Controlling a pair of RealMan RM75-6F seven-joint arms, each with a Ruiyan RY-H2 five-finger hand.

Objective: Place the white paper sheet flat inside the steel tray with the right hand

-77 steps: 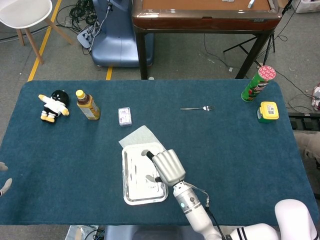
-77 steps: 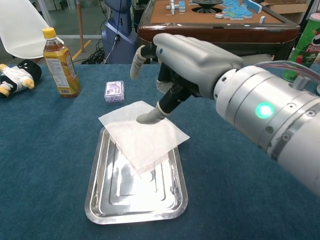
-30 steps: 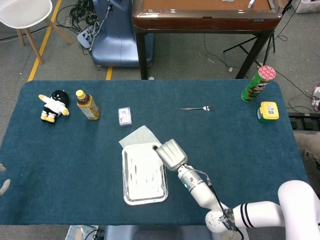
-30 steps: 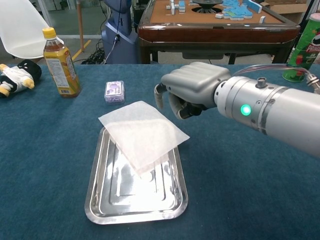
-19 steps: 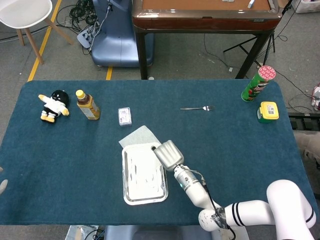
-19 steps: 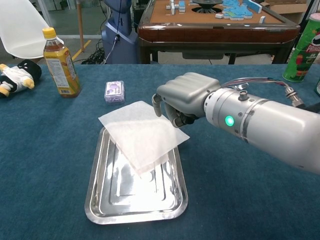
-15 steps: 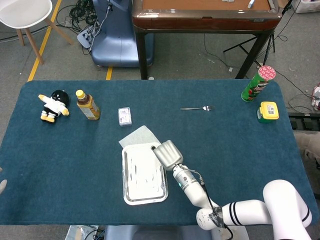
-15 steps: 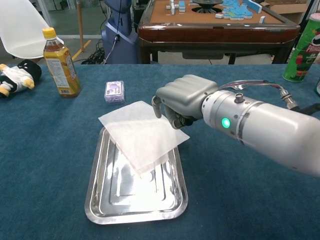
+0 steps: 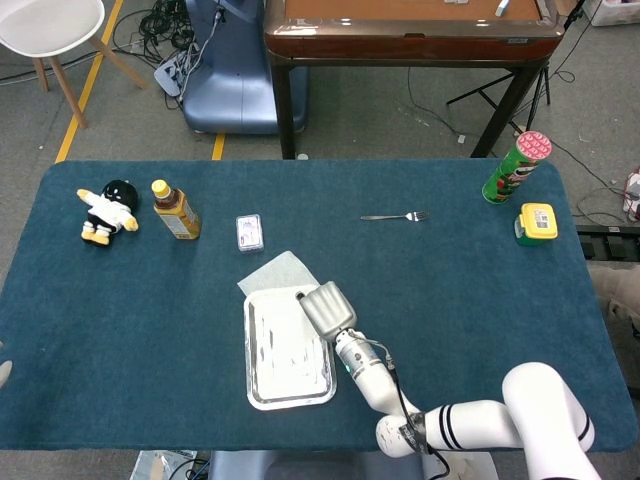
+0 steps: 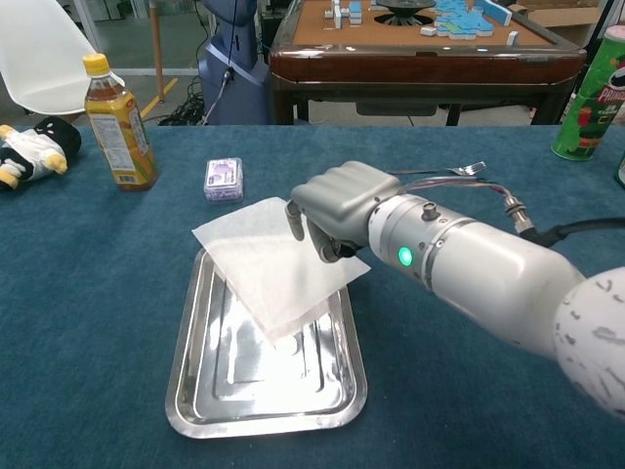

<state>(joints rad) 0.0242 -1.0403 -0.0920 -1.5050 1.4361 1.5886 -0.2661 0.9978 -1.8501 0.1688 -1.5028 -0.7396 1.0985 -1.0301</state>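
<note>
The white paper sheet [image 9: 281, 272] [image 10: 278, 262] lies skewed across the far end of the steel tray [image 9: 291, 400] [image 10: 262, 424]. Its far-left corner hangs out onto the table and its right corner overlaps the tray's right rim. My right hand [image 9: 325, 306] [image 10: 334, 209] hovers over the sheet's right side with its fingers curled in. The fingertips [image 10: 296, 222] point down close to the paper, and I see nothing gripped in them. Only a sliver of my left hand [image 9: 3, 372] shows at the left edge of the head view.
A tea bottle [image 9: 176, 210] [image 10: 117, 121] and a plush toy [image 9: 108, 212] [image 10: 25, 152] stand far left of the tray, and a small card pack just beyond its far end. A fork [image 9: 395, 216], a chips can [image 9: 517, 167] and a yellow box [image 9: 537, 222] lie far right.
My right hand came down from higher above the paper and curled its fingers, ending over the paper's right side. The paper and tray have not moved.
</note>
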